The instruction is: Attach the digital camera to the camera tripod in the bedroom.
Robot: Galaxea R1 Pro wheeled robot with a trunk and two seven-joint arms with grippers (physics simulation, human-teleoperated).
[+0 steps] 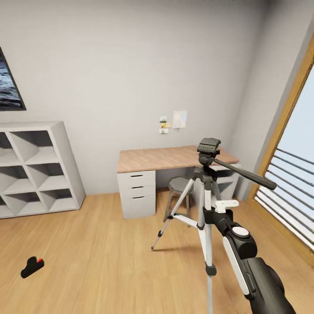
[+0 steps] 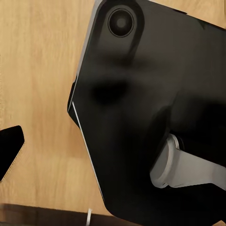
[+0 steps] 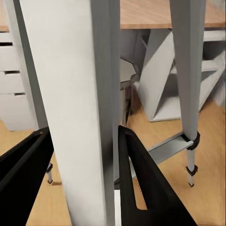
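Head view: pale grey walls, wood floor (image 1: 100,244); the digital camera (image 1: 32,267) lies there, well apart from the camera tripod (image 1: 205,200), its leg clasped by the right gripper (image 3: 82,155); left jaws, cannot tell.

No words to read

Nothing in the room is showing letters, numbers or brand names. Small papers (image 1: 179,118) are hanging on the wall above the desk (image 1: 161,158), but they are too tiny and blurry to read. The dark picture (image 1: 8,87) is showing no writing.
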